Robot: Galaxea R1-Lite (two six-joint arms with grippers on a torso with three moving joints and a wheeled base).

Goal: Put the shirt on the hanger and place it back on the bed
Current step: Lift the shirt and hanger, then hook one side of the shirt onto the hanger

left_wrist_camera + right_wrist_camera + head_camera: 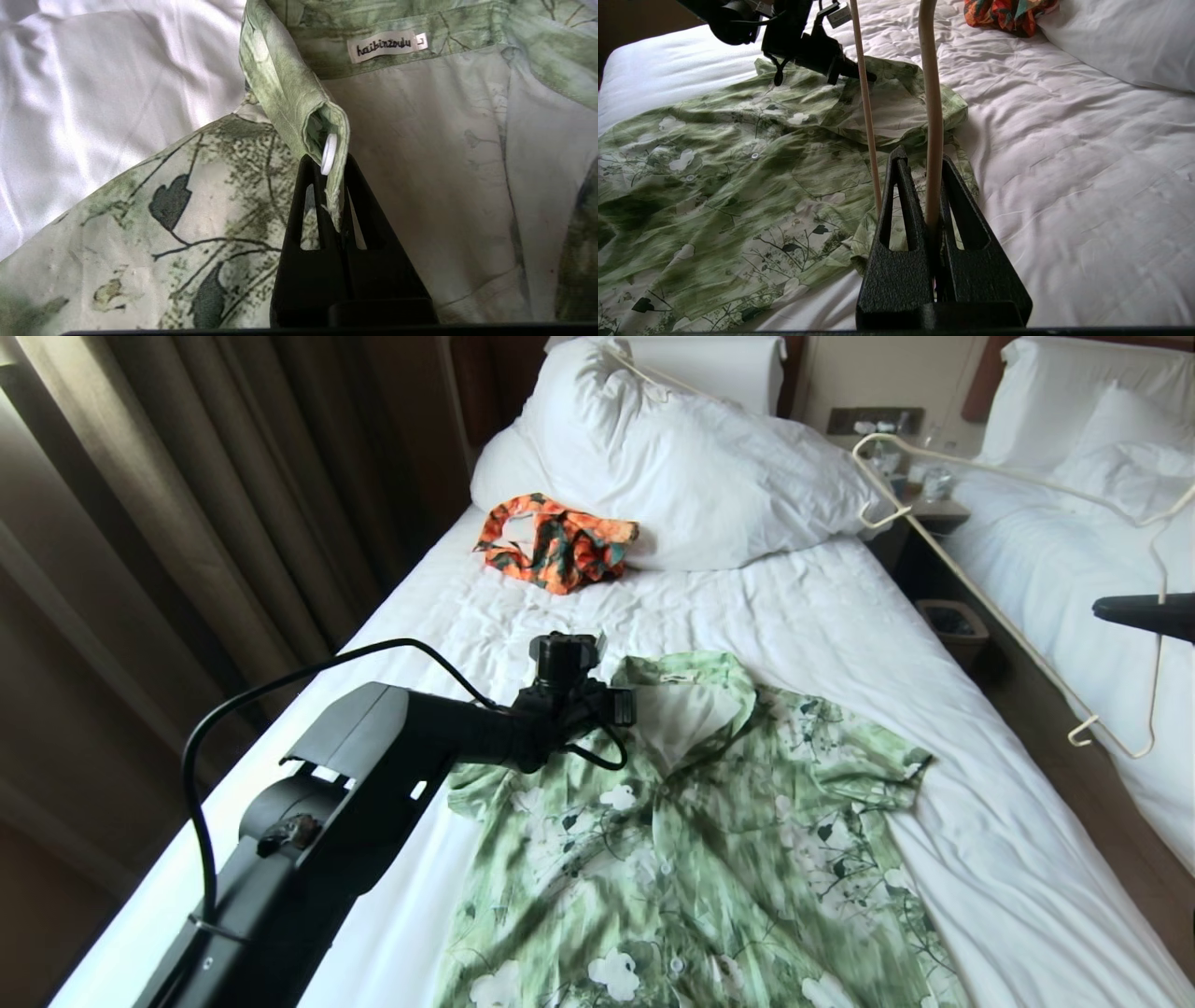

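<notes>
The left gripper [332, 186] was clenched on the front edge of the shirt [709, 840] just below the collar [285, 88], its two black fingers [303, 210] pinching the fabric with a white button [329, 154] standing between their tips. Beyond that fold the inside of the neck lay open, showing a small white label [387, 45] sewn under the collar band. In the head view the left gripper [611, 705] sat at the shirt's collar on the robot's left side, with its arm [373, 775] reaching in from the lower left and a black cable [280, 691] looping above it.

The right gripper [930, 186] was closed on one thin rod of the hanger [933, 116], which rose straight up between the fingertips; a second rod of the hanger ran beside it. In the head view the hanger [1008, 616] hung in the air off the right side of the bed [794, 616], clear of the sheet, with the right gripper's dark tip [1144, 614] at the picture's right edge.

The shirt lay flat, front up and buttoned, on the near part of the bed. Farther up, an orange patterned garment [555, 543] lay against a big white pillow [691, 467]. A second bed [1074, 569] stood to the right, and curtains [187, 504] hung on the left.
</notes>
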